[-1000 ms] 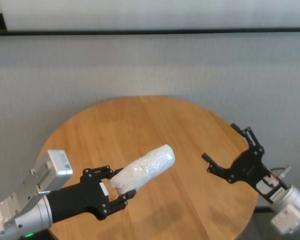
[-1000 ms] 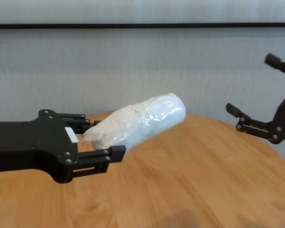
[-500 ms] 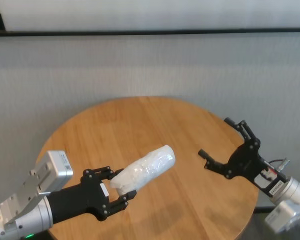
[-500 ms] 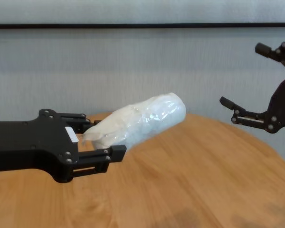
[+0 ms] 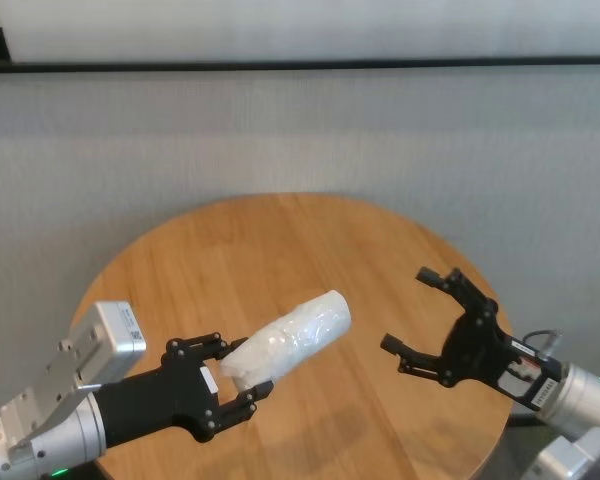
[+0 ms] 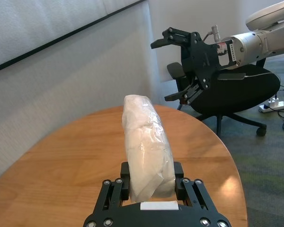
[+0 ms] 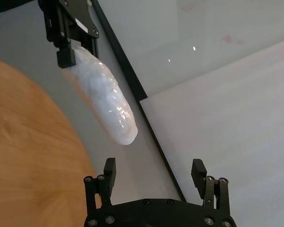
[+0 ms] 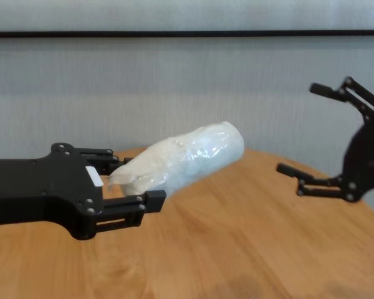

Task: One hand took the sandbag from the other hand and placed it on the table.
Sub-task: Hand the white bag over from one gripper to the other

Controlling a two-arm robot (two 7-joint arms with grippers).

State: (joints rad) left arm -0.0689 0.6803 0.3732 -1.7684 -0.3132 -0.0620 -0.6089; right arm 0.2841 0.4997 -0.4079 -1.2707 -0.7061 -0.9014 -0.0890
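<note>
The left gripper (image 5: 235, 385) was clamped on the near end of the sandbag (image 5: 290, 335), which jutted out past its fingertips, up and toward the right, held clear above the table (image 5: 280, 250). We saw the right gripper (image 5: 420, 320) near the table's right edge with its fingers spread wide and nothing between them, its mouth turned toward the bag's free end but well apart from it.

In the head view the bag's gripped end sat partly hidden between the black fingers (image 5: 252, 393). The chest view cut off the left arm at the frame's edge. The left wrist view alone showed an office chair (image 6: 236, 92) behind the right gripper (along with a red-white sticker on its wrist), while the right wrist view showed that gripper's own two fingertips (image 7: 110, 169), the bag hanging ahead of them from the left gripper's fingers
</note>
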